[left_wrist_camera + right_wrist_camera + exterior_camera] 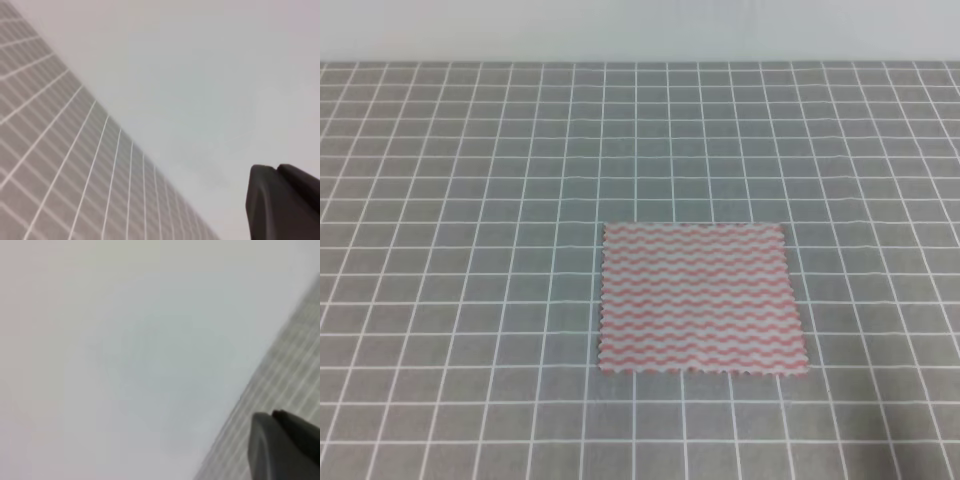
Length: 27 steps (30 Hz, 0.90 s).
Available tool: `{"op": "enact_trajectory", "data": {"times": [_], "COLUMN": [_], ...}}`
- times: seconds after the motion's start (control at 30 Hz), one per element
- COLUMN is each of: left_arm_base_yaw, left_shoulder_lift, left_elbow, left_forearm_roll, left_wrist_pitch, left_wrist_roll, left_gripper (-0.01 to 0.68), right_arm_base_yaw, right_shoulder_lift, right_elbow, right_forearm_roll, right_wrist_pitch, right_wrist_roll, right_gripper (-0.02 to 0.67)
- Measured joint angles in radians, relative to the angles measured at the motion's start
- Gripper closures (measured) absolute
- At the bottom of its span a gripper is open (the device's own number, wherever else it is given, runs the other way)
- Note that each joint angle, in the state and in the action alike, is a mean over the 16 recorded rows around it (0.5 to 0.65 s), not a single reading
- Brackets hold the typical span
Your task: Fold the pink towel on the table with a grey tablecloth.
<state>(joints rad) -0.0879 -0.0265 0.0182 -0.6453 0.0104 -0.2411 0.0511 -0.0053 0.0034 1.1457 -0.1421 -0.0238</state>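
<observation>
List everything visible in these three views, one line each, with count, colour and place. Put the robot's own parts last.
pink towel: one, pink-and-white wavy stripes with zigzag edges, lying flat and unfolded on the cloth, a little right of centre in the high view.
grey tablecloth: one, grey with a grid of thin white lines, covering the table across most of the high view; a slanted strip of it also shows in each wrist view.
wall: one, plain pale grey-white, behind the far edge of the table; it fills most of both wrist views.
left gripper: one dark part at the lower right corner of the left wrist view; open or shut cannot be told.
right gripper: one dark grey part at the lower right corner of the right wrist view; state likewise unclear.
</observation>
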Motion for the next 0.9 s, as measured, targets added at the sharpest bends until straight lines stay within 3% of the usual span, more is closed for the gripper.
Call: {"op": "enact_trajectory", "data": {"times": [0.23,0.43,0.9], "left_arm_base_yaw": [0.0,0.0,-0.004], "left_shoulder_lift": [0.004,0.052,0.439], "left_elbow": [-0.002,-0.03,-0.315], "left_forearm_roll": [0.01,0.021,0.015], "left_wrist_pitch": [0.058,0.109,0.257], "left_wrist_roll": [0.021,0.082,0.455], "left_gripper": [0.675,0.675,0.675], "right_arm_base_yaw": [0.0,0.0,0.0], "right_shoulder_lift": [-0.002,-0.002,0.045], "right_elbow": [0.0,-0.002,-0.018], "right_forearm_roll": [0.158,0.183,0.23], "right_wrist_pitch": [0.073,0.135,0.265], "right_wrist_roll": [-0.016,-0.077,-0.3], "right_gripper": [0.667,0.667,0.667]}}
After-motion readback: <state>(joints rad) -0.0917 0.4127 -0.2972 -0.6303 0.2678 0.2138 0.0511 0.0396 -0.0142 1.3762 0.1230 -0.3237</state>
